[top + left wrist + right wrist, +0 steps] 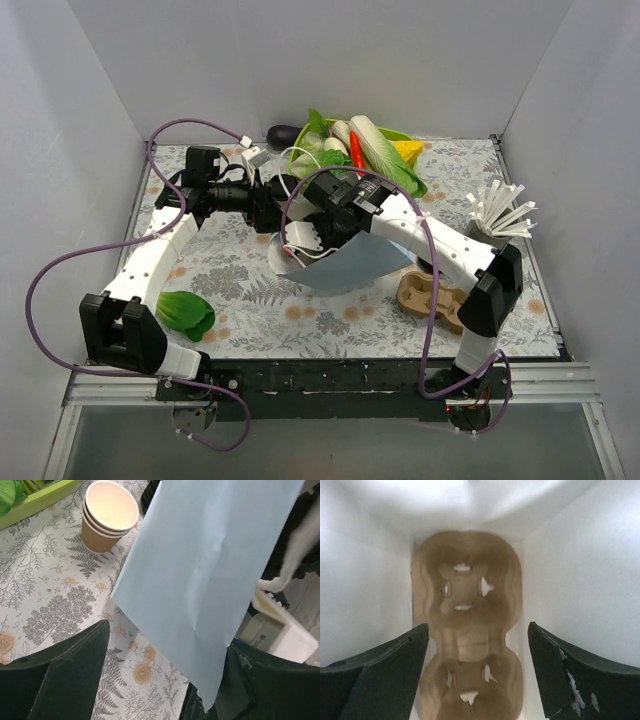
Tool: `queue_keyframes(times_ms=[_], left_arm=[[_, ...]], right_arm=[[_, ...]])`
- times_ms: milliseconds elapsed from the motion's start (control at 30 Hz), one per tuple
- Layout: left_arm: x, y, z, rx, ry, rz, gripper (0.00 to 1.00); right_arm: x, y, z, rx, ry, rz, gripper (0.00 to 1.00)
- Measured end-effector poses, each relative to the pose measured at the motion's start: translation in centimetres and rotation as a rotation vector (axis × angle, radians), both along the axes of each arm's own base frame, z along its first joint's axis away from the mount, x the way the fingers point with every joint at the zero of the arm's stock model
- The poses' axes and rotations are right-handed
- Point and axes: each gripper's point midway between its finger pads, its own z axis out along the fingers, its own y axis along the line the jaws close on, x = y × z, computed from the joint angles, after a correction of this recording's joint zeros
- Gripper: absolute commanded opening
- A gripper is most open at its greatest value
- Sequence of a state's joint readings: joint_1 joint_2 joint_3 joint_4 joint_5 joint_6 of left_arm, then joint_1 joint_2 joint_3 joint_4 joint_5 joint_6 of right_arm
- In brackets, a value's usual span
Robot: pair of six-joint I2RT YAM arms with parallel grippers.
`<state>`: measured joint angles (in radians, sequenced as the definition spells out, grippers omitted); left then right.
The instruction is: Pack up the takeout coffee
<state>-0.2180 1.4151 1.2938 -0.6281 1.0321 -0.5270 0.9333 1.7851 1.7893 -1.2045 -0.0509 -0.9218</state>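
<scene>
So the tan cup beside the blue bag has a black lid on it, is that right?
Not quite: the tan cup has no lid; its top is open. It does stand beside the blue bag. The left wrist view shows this.

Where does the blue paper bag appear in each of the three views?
Top external: blue bag at the picture's centre.
Left wrist: the bag fills the middle and upper right.
Right wrist: seemingly only its white inside walls.
Shared landmark: the floral tablecloth, top and left wrist only.
</scene>
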Motion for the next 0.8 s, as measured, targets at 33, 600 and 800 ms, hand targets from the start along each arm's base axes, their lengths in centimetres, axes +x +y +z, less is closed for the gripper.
queue_keyframes(times_ms=[33,600,800], left_arm=[[0.0,0.0,-0.1,0.003,-0.002,0.001,0.72],[0.0,-0.6,5.0,-0.091,-0.039,-0.028,0.47],[-0.3,-0.5,5.0,-0.089,-0.022,-0.024,0.70]], right_arm=[[0.1,0.1,0.3,0.008,-0.006,-0.003,0.88],[-1.1,0.9,1.4,0.045,-0.133,0.120,0.87],[-0.9,2.0,2.1,0.068,-0.149,0.127,0.86]])
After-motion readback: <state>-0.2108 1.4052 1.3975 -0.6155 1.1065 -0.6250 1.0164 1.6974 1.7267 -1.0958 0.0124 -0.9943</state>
